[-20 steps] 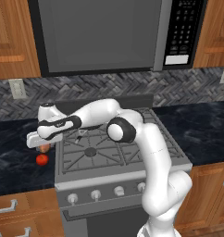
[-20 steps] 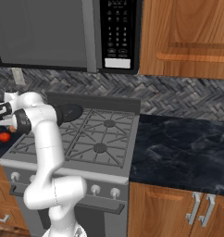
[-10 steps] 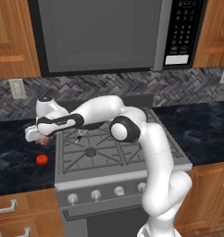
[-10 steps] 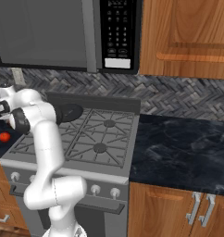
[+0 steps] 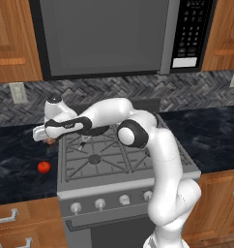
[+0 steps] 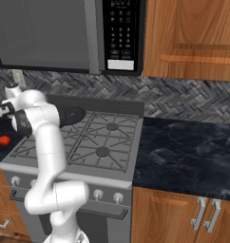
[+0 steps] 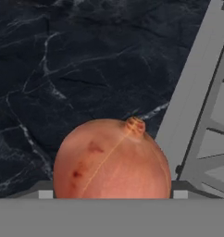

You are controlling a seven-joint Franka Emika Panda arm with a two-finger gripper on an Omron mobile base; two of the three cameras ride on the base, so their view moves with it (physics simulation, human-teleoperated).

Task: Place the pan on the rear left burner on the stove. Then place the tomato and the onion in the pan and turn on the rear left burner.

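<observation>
While fingers [image 5: 43, 135] hold the onion [image 7: 112, 159] above the counter [image 7: 63, 69], could send it rolling if opened too soon.

The light is soft and even, with no strong lamp seen. The pictures look clean but a little blurry, like a computer game. The onion [image 7: 112, 159] sits low in the close view and looks fairly clear at its edges. The black counter [image 5: 20, 160] has a faint shine. Shadows under the arm are weak.
</observation>
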